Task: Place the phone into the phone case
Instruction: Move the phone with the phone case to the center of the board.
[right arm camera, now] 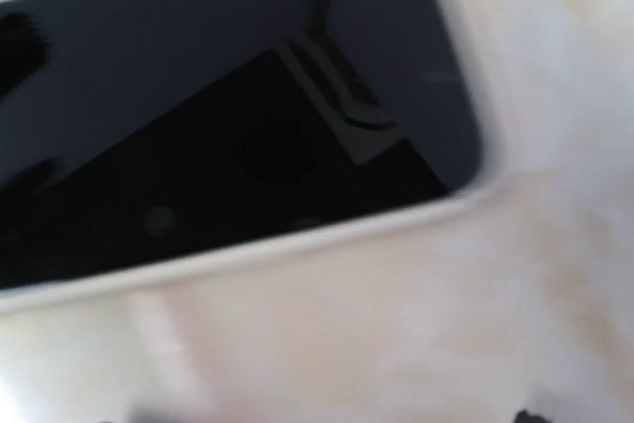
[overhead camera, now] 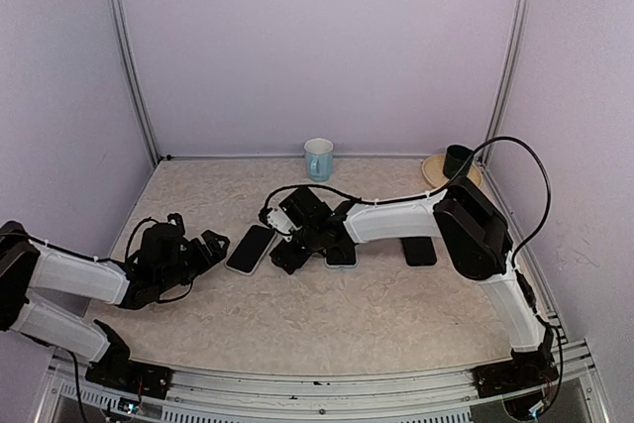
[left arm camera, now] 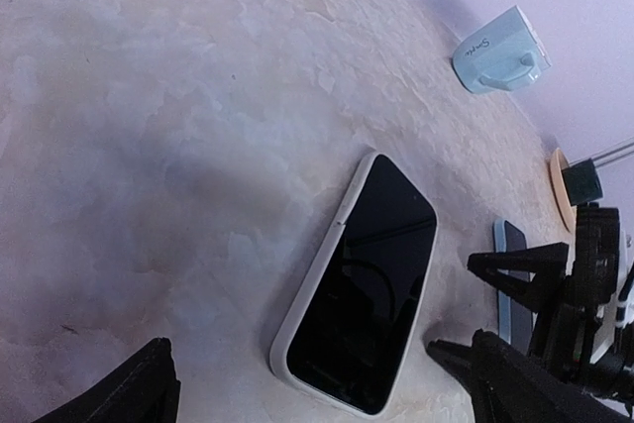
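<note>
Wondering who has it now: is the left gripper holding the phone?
No, the phone lies flat on the table, with the left gripper open and clear of it.

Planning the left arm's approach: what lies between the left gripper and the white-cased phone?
Nothing: only bare table between the left gripper and the phone, clearest in the left wrist view.
</note>
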`<state>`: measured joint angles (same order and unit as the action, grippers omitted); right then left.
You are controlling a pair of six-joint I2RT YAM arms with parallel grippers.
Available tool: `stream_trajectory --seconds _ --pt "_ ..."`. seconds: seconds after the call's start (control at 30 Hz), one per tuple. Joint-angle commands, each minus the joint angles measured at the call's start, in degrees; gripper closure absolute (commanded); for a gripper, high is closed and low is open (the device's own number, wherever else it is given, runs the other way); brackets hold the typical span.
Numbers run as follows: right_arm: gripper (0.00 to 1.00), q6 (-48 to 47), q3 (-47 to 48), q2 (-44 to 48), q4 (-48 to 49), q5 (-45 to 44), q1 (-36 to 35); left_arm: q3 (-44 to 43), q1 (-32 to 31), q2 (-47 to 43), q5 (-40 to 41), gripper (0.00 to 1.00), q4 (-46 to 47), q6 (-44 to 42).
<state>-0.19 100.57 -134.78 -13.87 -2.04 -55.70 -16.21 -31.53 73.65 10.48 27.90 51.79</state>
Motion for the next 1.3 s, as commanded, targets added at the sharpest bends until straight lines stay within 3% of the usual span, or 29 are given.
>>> stream_trajectory --seconds 0.0,0.4,0.73,0.97,1.27 --pt "0.15 1.48 4.1 -3.3 -4.6 -5.2 1.27 -1.04 0.41 2.4 -2.4 0.01 3.69 -0.8" --pt "0.14 1.2 14.99 -11.37 -5.11 -4.53 2.44 -0.72 0.42 5.97 -4.01 0.01 6.38 0.15" --pt "0.11 1.91 21.54 -16.31 -4.86 -4.75 2.44 -0.03 0.33 2.96 -0.87 0.01 3.62 -0.12" --pt "0.09 3.44 17.1 -13.45 -2.67 -8.27 2.98 -2.95 0.61 7.66 0.32 0.01 3.09 -1.23" --pt "0.09 4.07 18.43 -13.97 -2.78 -6.61 3.62 -2.63 0.32 13.61 -4.12 0.01 8.23 0.14"
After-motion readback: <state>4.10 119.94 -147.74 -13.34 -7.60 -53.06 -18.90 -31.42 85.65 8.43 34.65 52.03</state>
